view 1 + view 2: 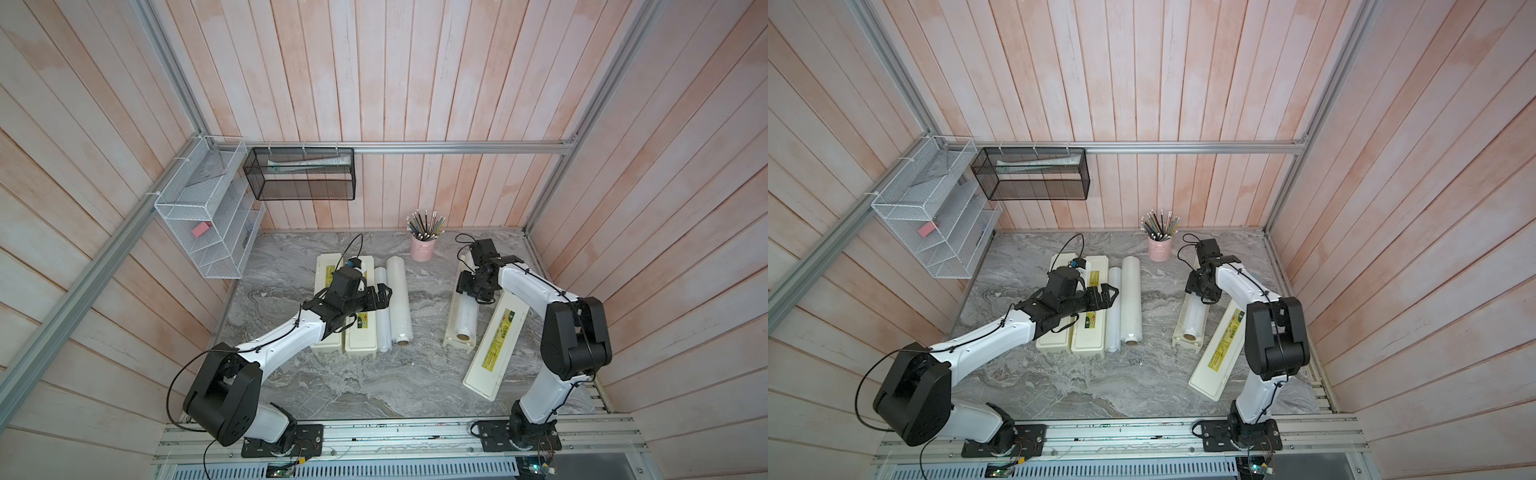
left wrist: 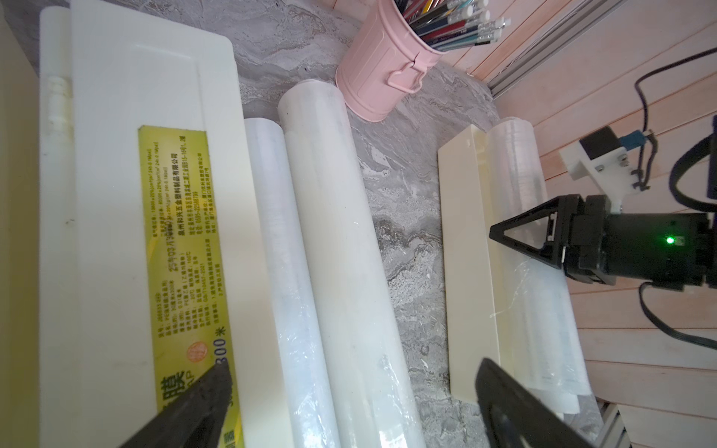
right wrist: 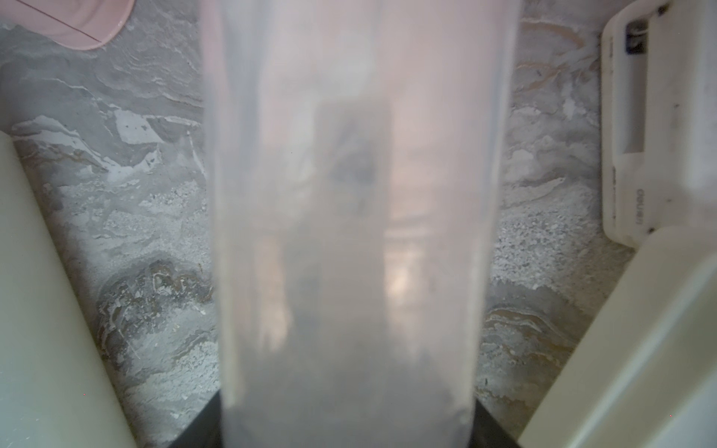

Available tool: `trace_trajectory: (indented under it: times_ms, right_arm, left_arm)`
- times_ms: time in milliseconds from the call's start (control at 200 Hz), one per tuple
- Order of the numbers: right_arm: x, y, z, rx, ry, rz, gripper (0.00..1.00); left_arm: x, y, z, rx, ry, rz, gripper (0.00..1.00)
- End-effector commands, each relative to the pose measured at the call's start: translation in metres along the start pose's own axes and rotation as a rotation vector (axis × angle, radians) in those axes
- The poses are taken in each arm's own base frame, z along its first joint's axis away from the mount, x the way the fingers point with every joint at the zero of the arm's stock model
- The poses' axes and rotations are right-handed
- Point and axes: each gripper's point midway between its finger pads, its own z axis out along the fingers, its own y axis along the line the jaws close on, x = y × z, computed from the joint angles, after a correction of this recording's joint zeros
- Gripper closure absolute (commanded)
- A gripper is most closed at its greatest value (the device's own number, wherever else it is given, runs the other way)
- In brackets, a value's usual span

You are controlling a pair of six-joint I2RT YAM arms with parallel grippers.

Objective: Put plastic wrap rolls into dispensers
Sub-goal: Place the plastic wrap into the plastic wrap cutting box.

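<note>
The dispensers (image 1: 361, 338) and two plastic wrap rolls (image 1: 400, 307) lie on the grey marble table (image 1: 374, 386). The left arm (image 1: 282, 336) reaches in from the near left, the right arm (image 1: 536, 286) from the near right. Left of centre two shut boxes sit side by side, touching. The left closed dispenser (image 1: 1052, 343) is partly under the arm, and the right closed dispenser (image 1: 1088, 343) shows its yellow-green label. Right of centre the open dispenser (image 1: 449, 332) has its lid (image 1: 496, 353) folded out flat to the right. Against the right closed dispenser lies the thin roll (image 1: 383, 328), and touching that on its right, the thick roll (image 1: 400, 291). The third roll (image 1: 466, 320) is held just above the open dispenser. The left gripper (image 1: 384, 297) hovers spread wide over the two loose rolls, holding nothing. The right gripper (image 1: 473, 296) is partly closed on the third roll, a finger against each side. A pink pencil cup (image 1: 424, 249) stands at the far edge.
</note>
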Motion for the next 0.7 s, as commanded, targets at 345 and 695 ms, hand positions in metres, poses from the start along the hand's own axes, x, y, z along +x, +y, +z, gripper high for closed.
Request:
trace_trajectory:
  times_ms: [345,695]
  right_arm:
    - [-0.007,0.002,0.012,-0.022,-0.052,0.021,0.96]
    - [0.01,0.001,0.025,-0.013,-0.037,0.019,0.88]
  left_arm:
    - [0.0,-0.002,0.002,0.005,-0.012,0.01,0.0]
    - [0.001,-0.002,0.002,0.0,-0.014,0.016,0.0]
